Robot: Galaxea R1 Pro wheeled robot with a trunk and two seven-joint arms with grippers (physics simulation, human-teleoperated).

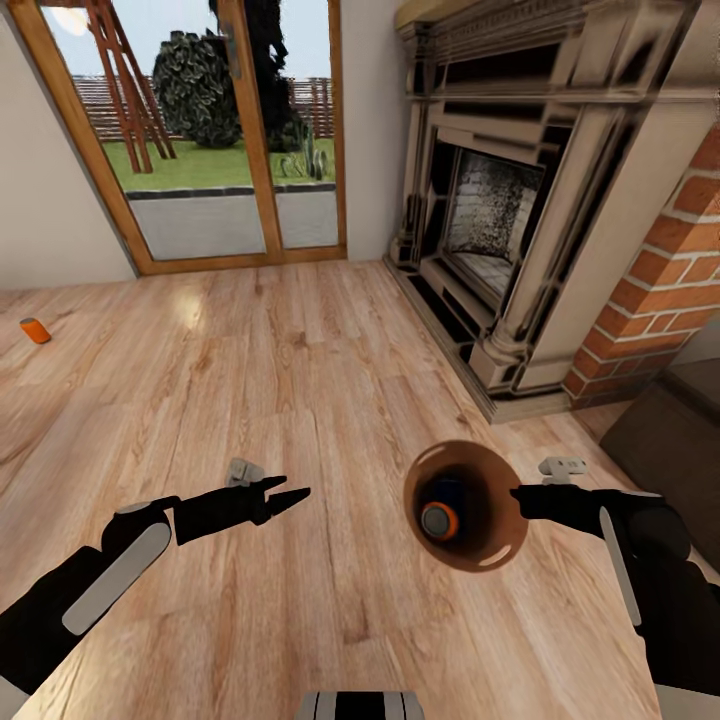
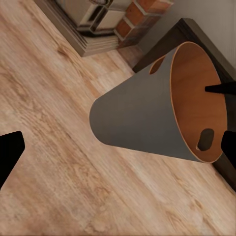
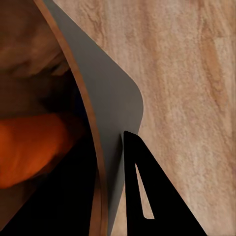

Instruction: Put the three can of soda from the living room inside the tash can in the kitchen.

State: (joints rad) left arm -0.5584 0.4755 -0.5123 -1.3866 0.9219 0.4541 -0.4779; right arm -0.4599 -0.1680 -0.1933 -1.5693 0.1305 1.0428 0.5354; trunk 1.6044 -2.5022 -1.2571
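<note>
Round brown copper-toned bin [image 1: 497,520] with grey outer wall and dark inside, held off the light wood plank floor, its rim pinched by the right gripper [image 1: 520,497]. Inside: orange cylindrical can [image 1: 439,521], silvery top up, beside a blue can [image 1: 446,492]. Another orange can [image 1: 35,330] lies tipped on the floor, well apart, near the wall.

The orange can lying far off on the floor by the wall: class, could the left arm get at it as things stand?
Probably not. The orange can lies well beyond the left gripper, with bare floor between. Nothing blocks the way; the robot would likely need to move closer.
</note>
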